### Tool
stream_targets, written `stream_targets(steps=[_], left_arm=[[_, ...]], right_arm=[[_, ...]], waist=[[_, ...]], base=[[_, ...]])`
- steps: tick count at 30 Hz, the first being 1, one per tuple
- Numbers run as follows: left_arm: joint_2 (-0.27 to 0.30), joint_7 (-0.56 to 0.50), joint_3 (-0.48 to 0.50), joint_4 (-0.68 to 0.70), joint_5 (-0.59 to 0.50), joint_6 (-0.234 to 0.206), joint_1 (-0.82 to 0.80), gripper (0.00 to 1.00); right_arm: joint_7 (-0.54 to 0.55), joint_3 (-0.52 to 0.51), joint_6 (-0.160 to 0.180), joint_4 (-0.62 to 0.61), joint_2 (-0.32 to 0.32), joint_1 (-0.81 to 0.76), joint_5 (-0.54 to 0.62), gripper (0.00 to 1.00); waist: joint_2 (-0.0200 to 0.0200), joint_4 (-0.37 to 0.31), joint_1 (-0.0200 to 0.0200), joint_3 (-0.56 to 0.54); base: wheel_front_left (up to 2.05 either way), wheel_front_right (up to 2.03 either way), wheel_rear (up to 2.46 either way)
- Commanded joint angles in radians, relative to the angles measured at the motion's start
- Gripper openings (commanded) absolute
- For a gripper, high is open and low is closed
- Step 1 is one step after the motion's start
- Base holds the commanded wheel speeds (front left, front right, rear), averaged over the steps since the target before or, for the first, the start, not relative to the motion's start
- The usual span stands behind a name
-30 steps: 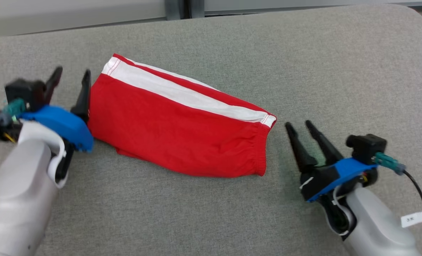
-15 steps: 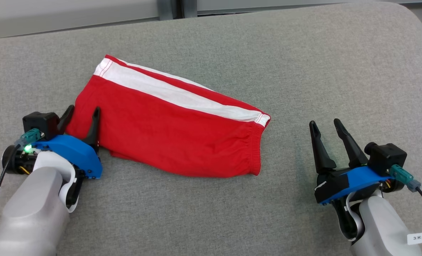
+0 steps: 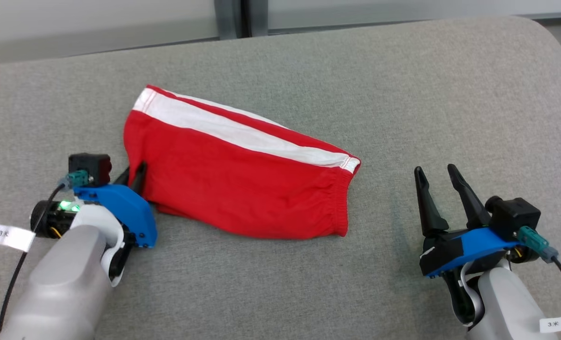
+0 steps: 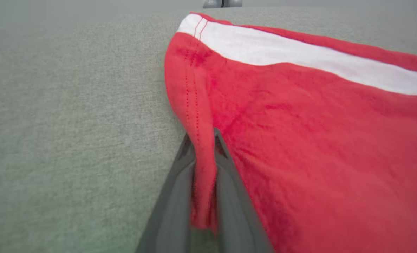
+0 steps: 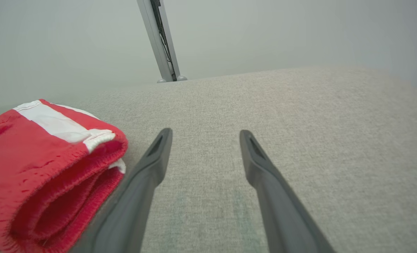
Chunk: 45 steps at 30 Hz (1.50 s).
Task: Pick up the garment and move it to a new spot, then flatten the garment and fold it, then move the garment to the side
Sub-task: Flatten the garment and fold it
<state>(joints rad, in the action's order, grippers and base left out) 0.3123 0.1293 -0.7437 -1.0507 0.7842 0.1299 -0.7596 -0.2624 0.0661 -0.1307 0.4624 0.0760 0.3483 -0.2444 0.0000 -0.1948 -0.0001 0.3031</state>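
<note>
The garment (image 3: 242,170) is a pair of red shorts with a white side stripe, lying folded on the grey padded table (image 3: 308,71). My left gripper (image 3: 136,174) is at its near left corner, shut on the hem. In the left wrist view the red hem (image 4: 199,147) is pinched between the two dark fingers (image 4: 175,196) of the left gripper (image 4: 203,140). My right gripper (image 3: 436,172) is held open above the table to the right of the waistband, apart from it. In the right wrist view the right gripper (image 5: 204,135) has bare table between its fingers, and the garment's waistband end (image 5: 53,158) lies to the left.
The table's far edge (image 3: 280,26) meets a pale wall with a grey post (image 5: 159,38). The table's rounded right corner (image 3: 554,38) is at the upper right. White tags hang from both arms' cables (image 3: 6,236).
My left gripper has closed on the garment's left hem, which it stood around half a second ago. The garment's left edge has bunched slightly. The head view has shifted a little.
</note>
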Motion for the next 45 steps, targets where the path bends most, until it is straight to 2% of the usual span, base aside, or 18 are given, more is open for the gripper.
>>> stream_targets(steps=[1, 7, 14, 21, 24, 25, 26, 29, 32, 37, 45], left_arm=[[0.0, 0.015, -0.002, -0.012, 0.011, 0.001, 0.026, 0.0], [-0.05, 0.098, 0.03, -0.026, 0.064, 0.0, 0.083, 0.0], [-0.09, 0.135, 0.089, -0.021, 0.098, -0.029, 0.224, 0.0], [-0.097, 0.136, 0.163, 0.08, 0.067, -0.077, 0.359, 0.0], [-0.1, 0.137, 0.203, 0.152, 0.02, -0.118, 0.414, 0.0], [-0.101, 0.137, 0.212, 0.172, 0.002, -0.134, 0.427, 0.31], [-0.104, 0.137, 0.222, 0.192, -0.013, -0.146, 0.439, 1.0], [-0.113, 0.137, 0.266, 0.272, -0.074, -0.182, 0.47, 1.0], [-0.123, 0.137, 0.301, 0.346, -0.14, -0.193, 0.501, 1.0], [-0.146, 0.137, 0.336, 0.408, -0.213, -0.179, 0.538, 1.0], [-0.184, 0.137, 0.381, 0.431, -0.304, -0.127, 0.568, 1.0]], right_arm=[[-0.004, -0.014, 0.0, -0.001, -0.003, -0.014, -0.011, 1.0], [-0.003, -0.039, 0.0, 0.02, -0.003, -0.054, 0.006, 1.0], [-0.004, -0.037, 0.0, 0.053, 0.005, -0.118, 0.024, 1.0], [-0.003, -0.03, 0.0, 0.063, 0.009, -0.165, 0.033, 1.0], [-0.003, -0.017, 0.0, 0.063, 0.009, -0.175, 0.047, 1.0], [-0.003, -0.013, 0.0, 0.061, 0.008, -0.173, 0.05, 1.0], [-0.003, -0.007, 0.0, 0.062, 0.007, -0.169, 0.054, 1.0], [-0.004, 0.017, 0.0, 0.057, 0.0, -0.138, 0.064, 1.0], [-0.003, 0.043, 0.0, 0.065, -0.01, -0.103, 0.077, 1.0], [-0.004, 0.062, 0.0, 0.115, -0.021, -0.058, 0.095, 1.0], [-0.003, 0.049, 0.0, 0.285, -0.023, -0.004, 0.123, 1.0]], waist=[[0.0, 0.004, 0.0001, -0.013], [0.0, 0.046, 0.0001, -0.099], [0.0, 0.097, 0.0001, -0.203], [0.0, 0.136, 0.0001, -0.249], [0.0, 0.154, 0.0001, -0.254], [0.0, 0.159, 0.0001, -0.252], [0.0, 0.164, 0.0001, -0.25], [0.0, 0.181, 0.0001, -0.238], [0.0, 0.203, 0.0001, -0.225], [0.0, 0.242, 0.0001, -0.213], [0.0, 0.325, 0.0001, -0.197]], base=[[0.0, 0.0, 0.0], [0.0, 0.0, 0.0], [0.0, 0.0, 0.0], [0.0, 0.0, 0.0], [0.0, 0.0, 0.0], [0.0, 0.0, 0.0], [0.0, 0.0, 0.0], [0.0, 0.0, 0.0], [0.0, 0.0, 0.0], [0.0, 0.0, 0.0], [0.0, 0.0, 0.0]])
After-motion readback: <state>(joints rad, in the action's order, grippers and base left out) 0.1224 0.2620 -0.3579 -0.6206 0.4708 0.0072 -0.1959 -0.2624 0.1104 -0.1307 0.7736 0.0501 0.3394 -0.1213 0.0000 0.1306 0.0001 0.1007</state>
